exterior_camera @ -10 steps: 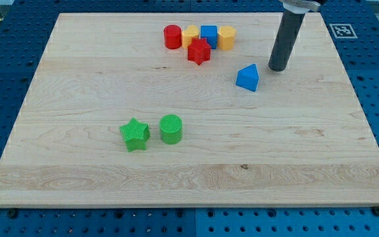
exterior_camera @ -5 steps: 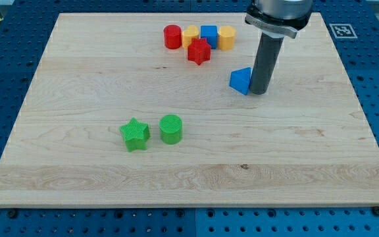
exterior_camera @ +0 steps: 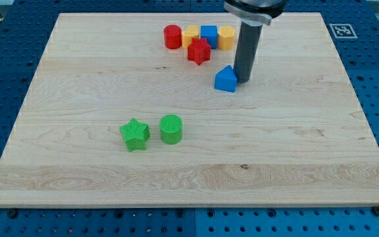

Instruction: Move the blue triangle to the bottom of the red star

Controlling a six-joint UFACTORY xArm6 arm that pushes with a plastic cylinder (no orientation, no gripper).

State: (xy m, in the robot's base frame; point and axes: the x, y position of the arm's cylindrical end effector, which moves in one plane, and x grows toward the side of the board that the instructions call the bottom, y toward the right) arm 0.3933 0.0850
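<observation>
The blue triangle (exterior_camera: pixel 226 79) lies on the wooden board, below and to the right of the red star (exterior_camera: pixel 199 51). My tip (exterior_camera: pixel 243 81) rests on the board against the triangle's right side. The rod rises from it toward the view's top. The red star sits just below a row of blocks near the view's top.
The row above the star holds a red cylinder (exterior_camera: pixel 172 37), a yellow block (exterior_camera: pixel 190 35), a blue cube (exterior_camera: pixel 208 34) and a yellow cylinder (exterior_camera: pixel 226 37). A green star (exterior_camera: pixel 134 134) and a green cylinder (exterior_camera: pixel 171 129) stand left of centre. The board's edge (exterior_camera: pixel 189 204) runs along the view's bottom.
My tip moved left, reached the blue triangle's right side and pushed it left, closer to the red star. The other blocks have not moved.
</observation>
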